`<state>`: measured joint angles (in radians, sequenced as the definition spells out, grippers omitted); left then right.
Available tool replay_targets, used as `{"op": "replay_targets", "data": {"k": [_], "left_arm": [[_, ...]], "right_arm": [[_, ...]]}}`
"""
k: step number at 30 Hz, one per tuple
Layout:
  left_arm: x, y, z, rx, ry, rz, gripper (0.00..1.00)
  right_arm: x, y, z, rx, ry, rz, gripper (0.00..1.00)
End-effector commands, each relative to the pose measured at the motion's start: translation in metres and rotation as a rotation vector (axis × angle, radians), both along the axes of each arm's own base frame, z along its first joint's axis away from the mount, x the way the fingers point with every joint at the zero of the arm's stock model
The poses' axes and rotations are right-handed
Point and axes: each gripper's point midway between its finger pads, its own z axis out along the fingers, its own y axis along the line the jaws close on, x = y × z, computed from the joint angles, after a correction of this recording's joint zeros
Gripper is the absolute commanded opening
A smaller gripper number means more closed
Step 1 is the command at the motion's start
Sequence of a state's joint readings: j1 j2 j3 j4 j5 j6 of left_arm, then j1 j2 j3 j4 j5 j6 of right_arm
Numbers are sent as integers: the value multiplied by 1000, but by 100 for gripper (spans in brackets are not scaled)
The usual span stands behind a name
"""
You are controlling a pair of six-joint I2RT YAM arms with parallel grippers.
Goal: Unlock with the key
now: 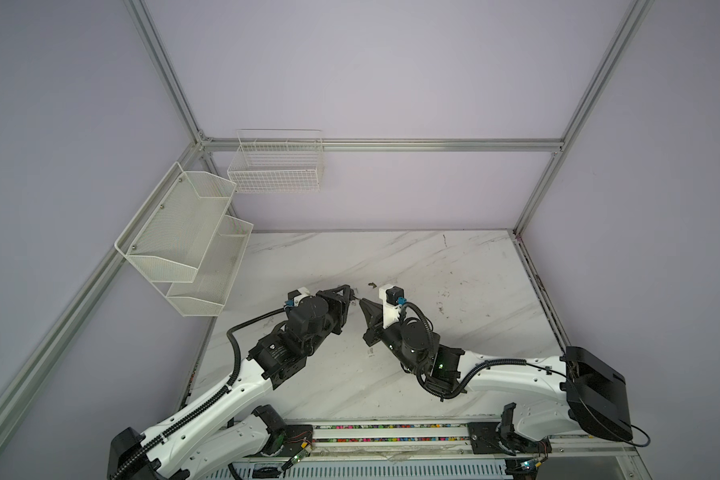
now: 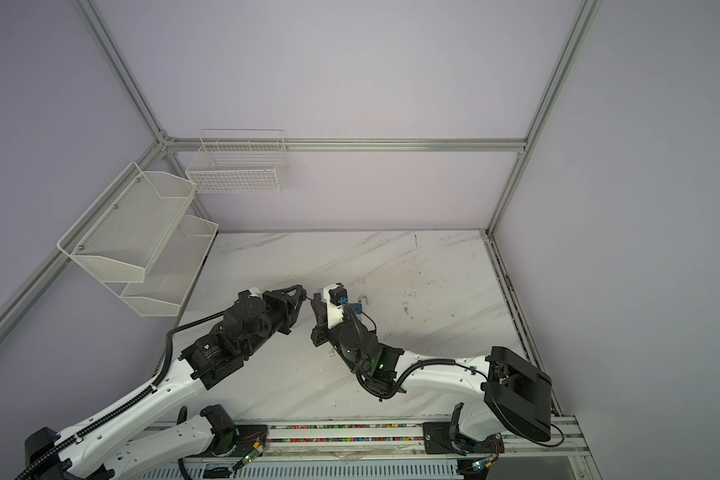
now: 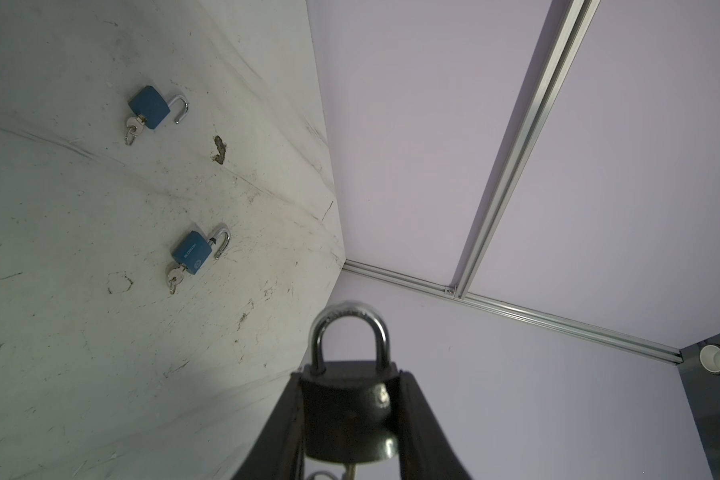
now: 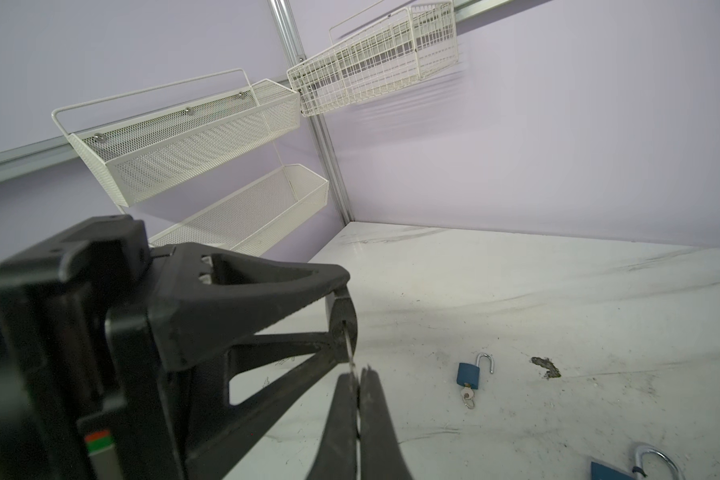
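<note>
White mesh forms the two-tier rack [image 1: 184, 237] on the left wall, with a coarser wire basket [image 1: 275, 166] beside it on the back wall; neither bears on the job. Over the scuffed, marble-patterned counter [image 1: 433, 266] the left end effector [image 1: 350, 296] is clamped on either side of a black padlock [image 3: 346, 415], held in the air with its keyway toward the other arm. Its shackle [image 3: 350, 328], a thick polished steel hoop, still has both legs down in the matte, rounded body, so the lock reads as shut. A thin silvery key [image 4: 350, 349] runs from the keyway into the right end effector [image 4: 356, 376], whose tapered black fingers [image 4: 341, 415] are pinched tight on it. Further right on the counter lie a blue padlock [image 3: 149, 109] and a second blue padlock [image 3: 193, 252], each with shackle sprung and a key left in it.

Insertion looks done; the turn is the step in hand. It calls for a roll of the right wrist about the key's axis while the left arm stops the body twisting. The key is slim and smooth, so it may slip in the grip.
</note>
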<state>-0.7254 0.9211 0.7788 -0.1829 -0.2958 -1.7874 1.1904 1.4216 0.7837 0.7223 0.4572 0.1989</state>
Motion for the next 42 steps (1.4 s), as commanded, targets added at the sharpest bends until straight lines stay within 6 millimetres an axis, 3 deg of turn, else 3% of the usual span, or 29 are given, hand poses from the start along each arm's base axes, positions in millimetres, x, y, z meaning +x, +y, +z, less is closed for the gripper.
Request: {"op": "replay_targets", "data": {"k": [1, 7, 11, 14, 17, 21, 24, 30, 35, 42], "left_arm": [[-3, -5, 39, -67, -90, -38, 3], [-2, -15, 49, -19, -97, -88, 2], [-2, -22, 51, -37, -89, -116, 2], [-5, -35, 66, -87, -123, -169, 1], [-10, -43, 81, -99, -152, -208, 2], [-16, -54, 91, -128, -177, -247, 2], [-19, -62, 97, -143, -192, -281, 1], [-20, -54, 89, -117, -201, -249, 1], [-22, -64, 82, -154, -201, -284, 1], [-19, -67, 72, -143, -189, -270, 1]], "right_arm": [[2, 3, 17, 4, -40, -19, 0], [2, 14, 25, -43, -82, 11, 0], [-10, 31, 30, -28, -87, 122, 0], [-13, 44, 11, -80, -60, 169, 0], [-11, 44, -4, -71, -25, 170, 0], [-19, 60, 18, 14, -5, 277, 0], [-23, 76, 18, 34, 46, 333, 0], [-16, 58, 48, 269, 210, 327, 0], [-9, 39, 71, 495, 381, 302, 0], [0, 27, 81, 579, 457, 226, 0]]}}
